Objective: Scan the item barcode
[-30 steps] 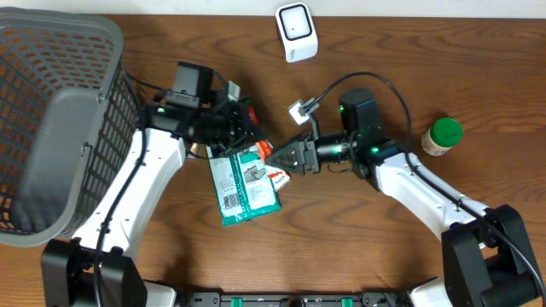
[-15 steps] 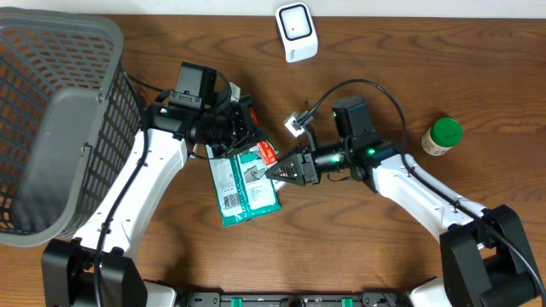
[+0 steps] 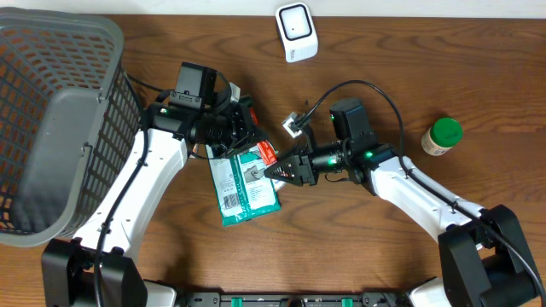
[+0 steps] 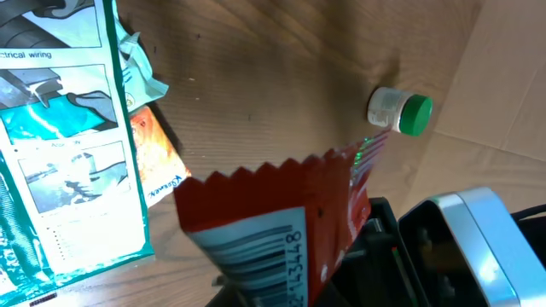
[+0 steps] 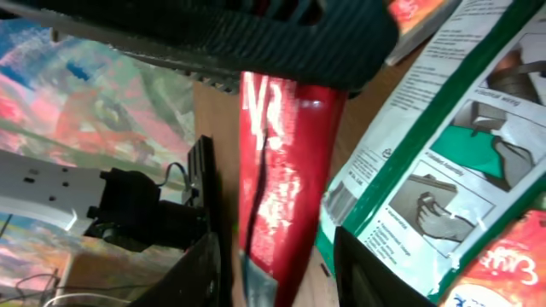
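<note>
1. The left pincer (image 3: 241,130) was clamped on a red packet (image 4: 273,205), holding it up off the tabletop (image 3: 384,256) with its barcode (image 4: 264,256) turned toward the left wrist camera.
2. The right pincer (image 3: 273,169) had its fingers (image 5: 209,264) partly apart on either side of the same packet. Whether they actually pinched it could not be told.
3. The white scanner (image 3: 294,32) stood at the far edge, well apart from the packet, and the barcode was not presented to it. By my reading the pick-up was done, a hand-over or re-grip was under way, and the scan itself was left to do.
4. A green-and-white packet (image 3: 243,192) lay flat just below the pincers, with an orange one (image 4: 158,162) touching its edge.
5. The tabletop was brown wood grain. A grey mesh basket (image 3: 111,51) sat at the left and a green-capped bottle (image 3: 441,136) at the right.
6. Of the room, only a blurred colourful backdrop showed in the right wrist view.
</note>
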Controlling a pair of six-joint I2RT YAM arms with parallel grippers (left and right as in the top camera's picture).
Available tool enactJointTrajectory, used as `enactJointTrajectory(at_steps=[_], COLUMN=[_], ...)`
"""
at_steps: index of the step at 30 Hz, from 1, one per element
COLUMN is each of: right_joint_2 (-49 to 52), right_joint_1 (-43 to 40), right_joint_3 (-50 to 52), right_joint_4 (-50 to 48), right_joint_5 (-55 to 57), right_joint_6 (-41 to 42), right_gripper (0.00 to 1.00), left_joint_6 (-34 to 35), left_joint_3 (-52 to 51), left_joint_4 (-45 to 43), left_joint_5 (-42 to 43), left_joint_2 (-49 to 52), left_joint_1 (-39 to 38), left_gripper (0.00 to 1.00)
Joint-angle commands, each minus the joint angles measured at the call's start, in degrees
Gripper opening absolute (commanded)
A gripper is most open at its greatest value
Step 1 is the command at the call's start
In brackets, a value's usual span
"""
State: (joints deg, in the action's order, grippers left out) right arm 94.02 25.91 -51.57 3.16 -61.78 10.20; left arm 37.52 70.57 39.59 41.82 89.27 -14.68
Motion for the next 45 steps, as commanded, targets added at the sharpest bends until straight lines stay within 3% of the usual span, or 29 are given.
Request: enactJointTrajectory(at_steps=[1,5,13,15,17,18,19,20,22,25,30,36,45], right_joint_2=[-0.1,-0.1,-0.1,-0.1,-0.1,-0.1,-0.1,-0.1,-0.1,-0.1,-0.1,-0.1,-0.2], right_joint_1=[0.4,0.4,0.4,0.4,0.4,0.4,0.4,0.3,-0.6,-3.9,-7.8,-9.1,-9.1], right_joint_3=[0.3,0.3,0.3,0.3,0.3,0.3,0.3,0.3,0.3,0.3,0.3,0.6,0.7], right_joint_4=[-0.2,-1.2,-3.1,-3.5,-3.5,-3.4,-3.5,-3.6,-3.6,-3.6,-3.5,-1.5,-0.5], right_joint_5=[2.1,2.2,2.1,1.7,1.1,0.3,-0.8,-2.6,-5.5,-10.7,-19.5,-25.2,-27.7], right_joint_6=[-0.6,-0.6,1.0,1.6,1.6,2.0,2.0,2.0,3.3,4.6,6.6,5.4,7.2], right_gripper=[0.37,0.29,0.31,0.24,0.09,0.01,0.01,0.01,0.01,0.01,0.01,0.01,0.01], left_joint_6=[-1.5,-1.9,-3.2,-3.4,-3.4,-3.8,-5.0,-5.6,-5.6,-5.6,-5.6,-5.6,-6.0], left_joint_3=[0.2,0.2,0.2,0.2,0.2,0.2,0.2,0.2,0.2,0.2,0.2,0.2,0.2], left_joint_4=[0.5,1.4,2.8,2.8,2.8,2.5,1.9,1.7,0.9,-1.5,-5.4,-13.9,-15.0], left_joint_5=[1.0,1.4,1.4,1.4,1.3,0.6,-0.7,-2.8,-4.4,-3.0,5.2,23.6,17.4], left_joint_2=[0.3,0.3,0.3,0.3,0.3,0.3,0.3,0.3,0.3,-0.1,-1.2,-1.3,-1.3], left_joint_1=[0.2,0.2,0.1,-0.1,-0.1,-0.1,-0.1,-0.1,0.3,2.3,6.4,11.3,17.3], left_gripper=[0.07,0.07,0.07,0.07,0.1,0.23,0.43,0.53,0.67,0.73,0.75,0.75,0.75])
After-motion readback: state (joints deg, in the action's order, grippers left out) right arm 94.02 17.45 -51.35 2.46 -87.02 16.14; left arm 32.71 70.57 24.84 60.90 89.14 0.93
